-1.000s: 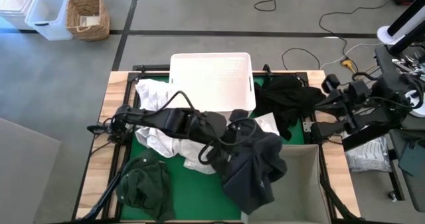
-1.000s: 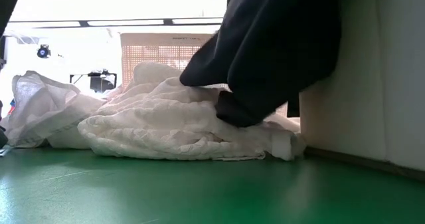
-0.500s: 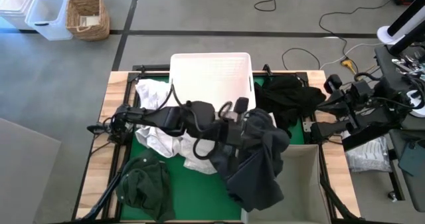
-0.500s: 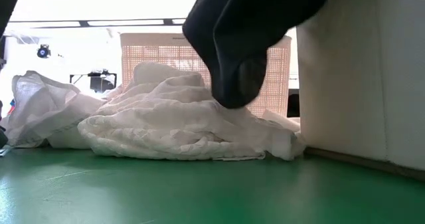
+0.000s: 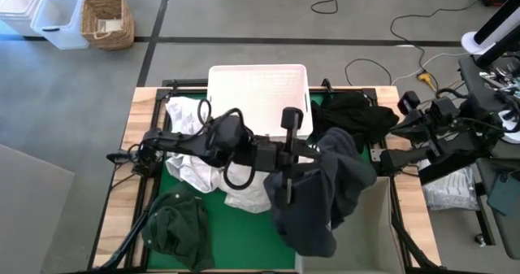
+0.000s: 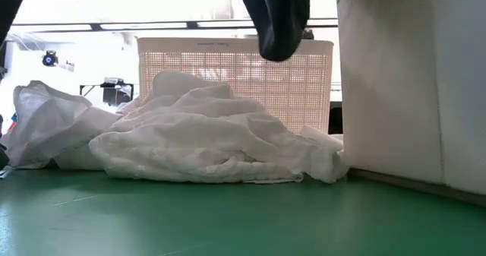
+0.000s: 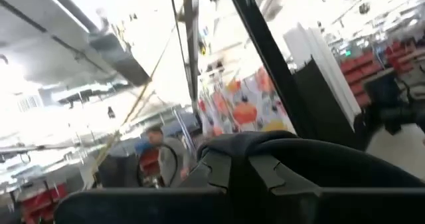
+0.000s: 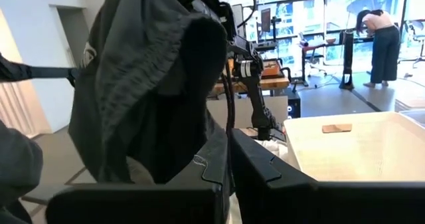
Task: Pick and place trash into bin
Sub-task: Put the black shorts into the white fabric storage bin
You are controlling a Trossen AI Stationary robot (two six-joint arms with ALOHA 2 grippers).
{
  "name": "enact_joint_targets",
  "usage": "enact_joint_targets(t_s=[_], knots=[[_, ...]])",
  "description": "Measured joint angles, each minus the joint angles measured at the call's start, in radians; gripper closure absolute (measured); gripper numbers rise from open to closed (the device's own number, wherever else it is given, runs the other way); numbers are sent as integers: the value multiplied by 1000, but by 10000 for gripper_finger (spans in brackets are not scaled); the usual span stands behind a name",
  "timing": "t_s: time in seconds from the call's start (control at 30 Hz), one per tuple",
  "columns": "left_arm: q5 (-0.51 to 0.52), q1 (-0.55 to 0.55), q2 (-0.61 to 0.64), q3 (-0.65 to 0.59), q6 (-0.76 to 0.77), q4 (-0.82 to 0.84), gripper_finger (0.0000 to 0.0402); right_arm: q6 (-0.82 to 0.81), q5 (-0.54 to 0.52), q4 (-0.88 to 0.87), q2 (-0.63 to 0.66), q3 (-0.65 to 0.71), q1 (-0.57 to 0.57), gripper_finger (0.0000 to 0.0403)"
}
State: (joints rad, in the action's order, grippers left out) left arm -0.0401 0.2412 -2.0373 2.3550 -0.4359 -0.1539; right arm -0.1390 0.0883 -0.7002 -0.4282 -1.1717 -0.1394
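My left gripper (image 5: 313,156) reaches over the table's middle, near the grey bin (image 5: 370,217), shut on a dark grey garment (image 5: 317,205) that hangs from it. The garment's lower end (image 6: 281,20) shows at the top of the low view, above the white sheets (image 6: 213,138). More white sheets (image 5: 191,140) lie on the green mat in front of the white tub (image 5: 260,95). A dark green garment (image 5: 175,221) lies at the near left. A black garment (image 5: 349,115) lies at the far right. My right gripper (image 5: 388,148) waits shut at the right edge. My left gripper holds the dark grey garment by a bunched upper part (image 5: 325,156), coming at it about level from the table's left. In the left wrist view the cloth (image 7: 299,161) lies over the fingertips (image 7: 219,167) and hides the place of contact. The garment hangs slack, lifted clear of the table.
The grey bin's tall wall (image 6: 410,81) stands at the near right, right of the hanging garment. The white tub's lattice wall (image 6: 235,66) stands behind the sheets. Beyond the table there are floor cables, a wicker basket (image 5: 107,20) and, in the room, a person (image 8: 382,34).
My left gripper has risen and moved toward the table's right, toward the grey bin, tipping upward. The dark grey garment, which rested on the white sheets, has been lifted clear of them and now hangs higher and farther right. The sheets have stayed put.
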Motion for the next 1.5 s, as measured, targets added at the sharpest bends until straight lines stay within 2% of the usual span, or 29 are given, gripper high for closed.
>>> enact_joint_targets(t_s=[0.63,0.9,1.1,1.37,1.5], knots=[[-33,-16,-184,1,222,-178,401,-11,1,1,110,-19,0,390],[-57,-16,-265,2,340,-199,401,-18,1,-2,121,-11,0,390],[-57,-14,-327,1,360,-259,401,-17,0,-2,119,-4,0,390],[-48,-15,-371,1,379,-180,401,-16,0,-2,119,-2,0,390],[43,-16,-377,1,416,-123,401,-17,0,-7,119,-2,0,390]])
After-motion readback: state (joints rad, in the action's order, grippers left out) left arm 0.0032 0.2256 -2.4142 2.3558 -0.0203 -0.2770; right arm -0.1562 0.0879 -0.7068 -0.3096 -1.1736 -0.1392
